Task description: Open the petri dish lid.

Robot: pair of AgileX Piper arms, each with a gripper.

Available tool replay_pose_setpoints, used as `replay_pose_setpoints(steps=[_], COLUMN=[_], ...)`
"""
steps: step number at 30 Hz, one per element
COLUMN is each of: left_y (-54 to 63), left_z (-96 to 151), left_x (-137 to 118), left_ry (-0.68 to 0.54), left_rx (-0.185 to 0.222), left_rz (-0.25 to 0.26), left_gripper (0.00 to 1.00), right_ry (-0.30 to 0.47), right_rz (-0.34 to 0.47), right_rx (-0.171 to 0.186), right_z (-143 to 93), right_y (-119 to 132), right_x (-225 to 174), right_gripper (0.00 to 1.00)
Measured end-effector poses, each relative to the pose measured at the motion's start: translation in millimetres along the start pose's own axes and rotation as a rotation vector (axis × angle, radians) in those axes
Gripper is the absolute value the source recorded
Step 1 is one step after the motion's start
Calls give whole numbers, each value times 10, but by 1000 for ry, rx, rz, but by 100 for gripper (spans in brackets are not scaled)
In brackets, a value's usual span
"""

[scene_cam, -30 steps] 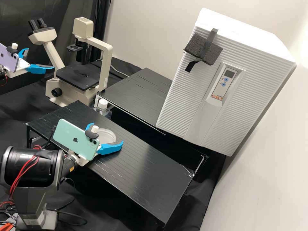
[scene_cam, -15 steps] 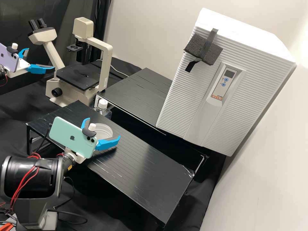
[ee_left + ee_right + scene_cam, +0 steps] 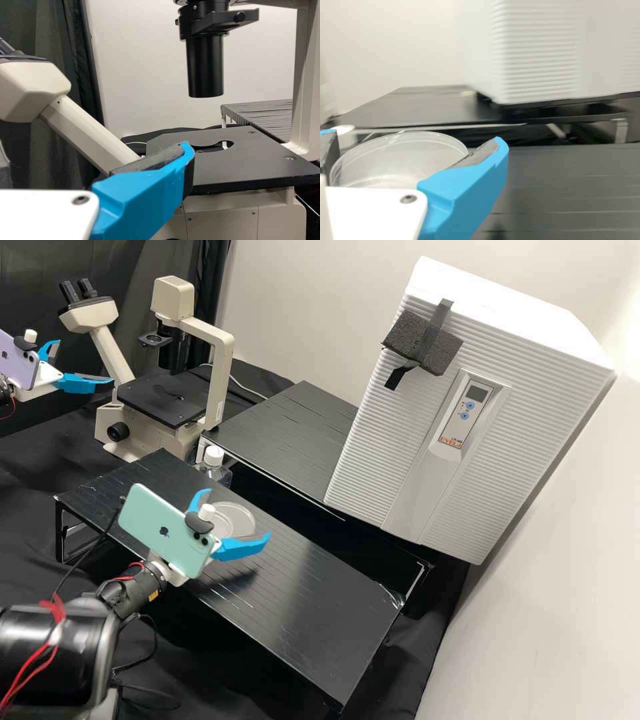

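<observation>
Blue fingers spread wide, the right gripper (image 3: 237, 514) stands open left of centre in the high view, with the clear petri dish (image 3: 233, 520) between its tips at the black bench (image 3: 300, 587); whether they touch it I cannot tell. The right wrist view adds the dish's see-through wall and rim, near a grey pad (image 3: 479, 154). Toward the high view's upper left, the left gripper (image 3: 85, 361) is open too; its wrist view brings the microscope (image 3: 240, 165) close, round stage opening included. A mint phone (image 3: 163, 530) wears a dark logo; upper right, the white cabinet's control panel (image 3: 465, 415) carries orange-red lettering.
</observation>
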Motion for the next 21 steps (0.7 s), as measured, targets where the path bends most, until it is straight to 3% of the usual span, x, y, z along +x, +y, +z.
replay_pose_setpoints(steps=[6,14,21], left_y=[0,0,0], left_z=[0,0,0], left_x=[0,0,0], left_ry=[0,0,0], left_rx=[0,0,0], left_rz=[0,0,0], left_gripper=[100,100,100], right_ry=[-51,-168,-253], right_rz=[102,21,39], right_rx=[-38,-130,-162], right_z=[135,367,509], right_y=[264,288,390], right_x=[19,83,63], right_gripper=[0,0,0])
